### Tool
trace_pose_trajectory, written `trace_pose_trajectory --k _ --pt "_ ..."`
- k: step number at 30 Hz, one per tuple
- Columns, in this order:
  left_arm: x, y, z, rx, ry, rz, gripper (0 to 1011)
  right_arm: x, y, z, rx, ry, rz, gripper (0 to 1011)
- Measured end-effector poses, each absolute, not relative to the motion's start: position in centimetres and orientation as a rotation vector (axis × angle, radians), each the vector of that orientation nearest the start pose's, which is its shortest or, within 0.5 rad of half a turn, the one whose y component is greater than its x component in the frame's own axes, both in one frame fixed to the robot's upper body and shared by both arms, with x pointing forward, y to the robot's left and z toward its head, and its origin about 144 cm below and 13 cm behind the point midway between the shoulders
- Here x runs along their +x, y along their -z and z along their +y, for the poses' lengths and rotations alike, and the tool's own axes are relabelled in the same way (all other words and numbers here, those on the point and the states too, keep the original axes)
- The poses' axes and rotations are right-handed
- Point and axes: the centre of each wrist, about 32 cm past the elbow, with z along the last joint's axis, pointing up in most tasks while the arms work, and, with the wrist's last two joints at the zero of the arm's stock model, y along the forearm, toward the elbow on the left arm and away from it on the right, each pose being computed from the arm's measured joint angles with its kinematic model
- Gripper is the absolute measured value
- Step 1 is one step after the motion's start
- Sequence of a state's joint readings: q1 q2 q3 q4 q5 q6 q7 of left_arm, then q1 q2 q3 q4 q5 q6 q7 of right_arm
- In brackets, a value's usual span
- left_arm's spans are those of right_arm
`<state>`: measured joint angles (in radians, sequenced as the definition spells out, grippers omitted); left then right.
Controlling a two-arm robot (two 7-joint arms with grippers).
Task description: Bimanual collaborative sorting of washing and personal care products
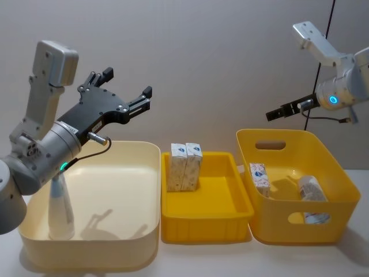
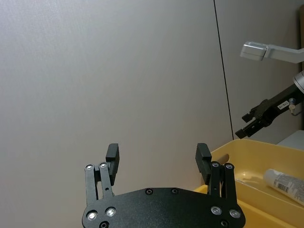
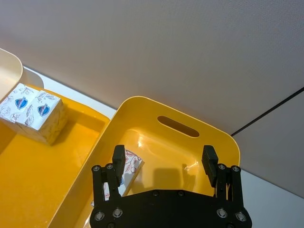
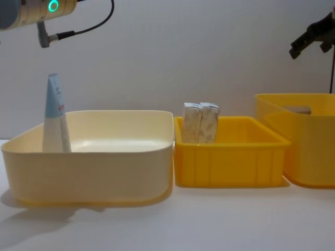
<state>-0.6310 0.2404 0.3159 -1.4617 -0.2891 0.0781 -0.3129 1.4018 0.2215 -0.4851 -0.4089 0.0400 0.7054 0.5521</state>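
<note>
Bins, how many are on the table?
3: a cream bin on the left, a low yellow bin in the middle, and a tall yellow bin on the right, all in a row.

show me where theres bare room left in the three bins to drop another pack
Most room: the cream bin, bare right of the pale-blue tube. The shallow yellow tray is free in front and right of the two cartons. The deep yellow bin is crowded: a small carton and white cylinder.

You're looking at a lab-style test bench, plain grey wall panels (image 1: 190,63), white tabletop (image 4: 209,219), three plastic sorting bins (image 1: 207,222) lined up in a row.
</note>
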Motion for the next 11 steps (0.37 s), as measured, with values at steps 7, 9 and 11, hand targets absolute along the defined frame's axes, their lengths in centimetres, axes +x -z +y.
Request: trace_pose_trajectory --k 7,9,11 --pt "58.69 -134.21 20.84 -0.165 -0.972 -0.345 1003 72.51 -144.87 -30.09 -0.671 1.211 0.247 1001" --pt "58.69 -134.21 20.83 -0.165 -0.972 -0.345 1003 72.51 -144.87 -30.09 -0.671 1.211 0.247 1001" --pt "58.69 -134.21 20.84 -0.165 -0.972 -0.345 1003 72.51 -144.87 -30.09 -0.671 1.211 0.247 1001"
